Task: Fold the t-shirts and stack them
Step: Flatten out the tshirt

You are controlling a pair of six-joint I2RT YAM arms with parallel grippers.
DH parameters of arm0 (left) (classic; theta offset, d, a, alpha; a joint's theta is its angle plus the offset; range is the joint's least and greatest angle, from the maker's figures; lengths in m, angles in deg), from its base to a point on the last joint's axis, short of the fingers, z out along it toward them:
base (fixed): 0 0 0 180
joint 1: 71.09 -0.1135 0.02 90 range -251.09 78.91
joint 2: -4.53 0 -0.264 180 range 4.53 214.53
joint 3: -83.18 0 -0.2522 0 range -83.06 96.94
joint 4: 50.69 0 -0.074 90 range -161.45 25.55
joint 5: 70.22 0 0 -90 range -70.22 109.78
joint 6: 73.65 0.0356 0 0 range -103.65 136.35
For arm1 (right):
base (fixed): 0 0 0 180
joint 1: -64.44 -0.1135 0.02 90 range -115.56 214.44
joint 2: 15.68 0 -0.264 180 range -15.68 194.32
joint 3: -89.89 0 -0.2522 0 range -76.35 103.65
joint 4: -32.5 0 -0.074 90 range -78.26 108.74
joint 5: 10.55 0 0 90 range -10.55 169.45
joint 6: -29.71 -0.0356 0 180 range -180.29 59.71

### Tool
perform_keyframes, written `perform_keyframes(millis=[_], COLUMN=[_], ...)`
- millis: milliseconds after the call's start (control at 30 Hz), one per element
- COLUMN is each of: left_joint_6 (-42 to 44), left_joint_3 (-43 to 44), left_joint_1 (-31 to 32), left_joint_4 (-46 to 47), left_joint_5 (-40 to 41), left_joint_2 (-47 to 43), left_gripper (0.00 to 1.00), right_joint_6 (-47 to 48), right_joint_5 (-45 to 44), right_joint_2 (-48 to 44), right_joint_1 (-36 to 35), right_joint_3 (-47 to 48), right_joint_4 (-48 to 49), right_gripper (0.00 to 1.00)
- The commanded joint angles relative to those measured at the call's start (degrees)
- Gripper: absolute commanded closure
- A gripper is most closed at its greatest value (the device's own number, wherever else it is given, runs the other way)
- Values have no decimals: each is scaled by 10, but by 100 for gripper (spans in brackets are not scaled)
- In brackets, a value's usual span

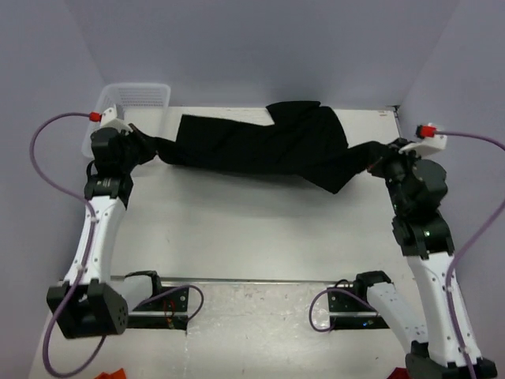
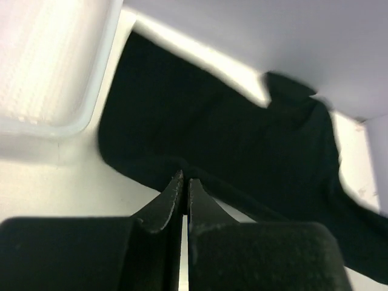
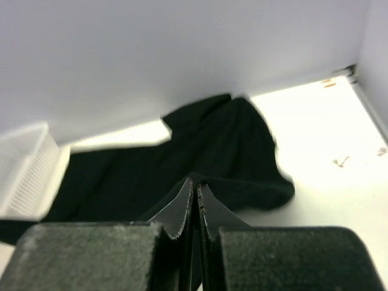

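Black t-shirt stretched across the far side of the table, just beside the white mesh basket, its tapered ends pinched in the fully closed left gripper and right gripper.
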Motion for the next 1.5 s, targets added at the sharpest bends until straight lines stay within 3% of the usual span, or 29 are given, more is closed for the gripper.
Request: perform_keyframes(millis=[0, 133, 233, 500, 733, 900, 1033, 1100, 1200, 1367, 1467], left_joint_6=[-25, 31, 51, 35, 14, 12, 50, 63, 73, 71, 81], left_joint_3=[-3, -10, -25, -96, -64, 2, 56, 81, 188, 386, 510], left_joint_1=[1, 1, 0, 0, 0, 0, 2, 2, 0, 2, 2], left_joint_4=[-83, -200, -228, -240, -226, -125, 17, 116, 147, 129, 112], left_joint_5=[4, 42, 51, 5, 68, 26, -34, -36, -22, -49, -82], left_joint_2=[-72, -88, -101, -130, -169, -107, -21, 37, 150, 317, 362], left_gripper=[100, 100, 100, 100, 100, 100, 100, 100, 100, 100, 100], right_joint_6=[-63, -67, -72, -85, -78, -46, 34, 97, 170, 218, 218], right_joint_5=[-70, -57, -49, -53, -77, -72, -57, -57, -73, -75, -58], right_joint_2=[-45, -84, -103, -126, -90, 1, 79, 120, 231, 429, 481], right_joint_1=[2, 0, -2, -16, -23, -24, -24, -25, -24, -22, -24], right_joint_3=[25, 18, -6, -40, -9, 36, 73, 111, 222, 484, 677], right_joint_4=[-147, -235, -273, -319, -313, -195, 6, 81, 141, 62, 8], right_gripper=[100, 100, 100, 100, 100, 100, 100, 100, 100, 100, 100])
